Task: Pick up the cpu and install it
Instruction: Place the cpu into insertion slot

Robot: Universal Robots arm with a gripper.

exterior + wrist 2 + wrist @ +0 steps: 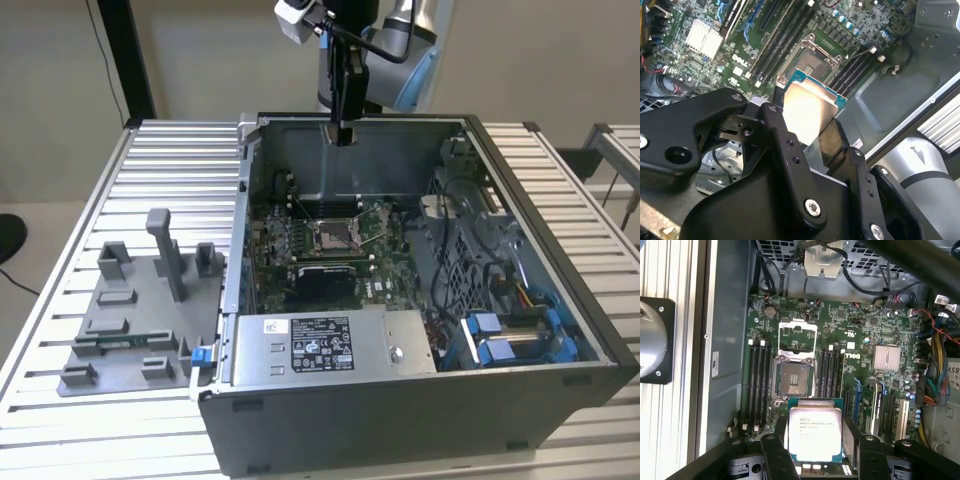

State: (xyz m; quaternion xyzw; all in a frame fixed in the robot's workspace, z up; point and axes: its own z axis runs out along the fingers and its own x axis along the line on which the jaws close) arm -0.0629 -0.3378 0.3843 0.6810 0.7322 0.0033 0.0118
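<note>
The cpu (816, 432), a flat square chip with a pale metal top and green edge, sits clamped between the black fingers (774, 454) of my gripper (817, 452), which is shut on it. In the second wrist view the cpu (807, 112) glares bright between the fingers (774, 120) of the gripper (802, 131). Below and just beyond it lies the open socket (795, 378) on the green motherboard, its metal frame (797, 334) flipped back. The exterior view has the gripper (343, 135) hanging over the far wall of the open computer case (560, 400), well above the socket (332, 238).
A grey fixture tray (130, 310) with upright blocks lies at the exterior view's left of the case. Inside the case are a power supply (320, 345), blue drive brackets (510, 335), loose cables (450, 260), memory slots (759, 385) and a silver heatsink (887, 358).
</note>
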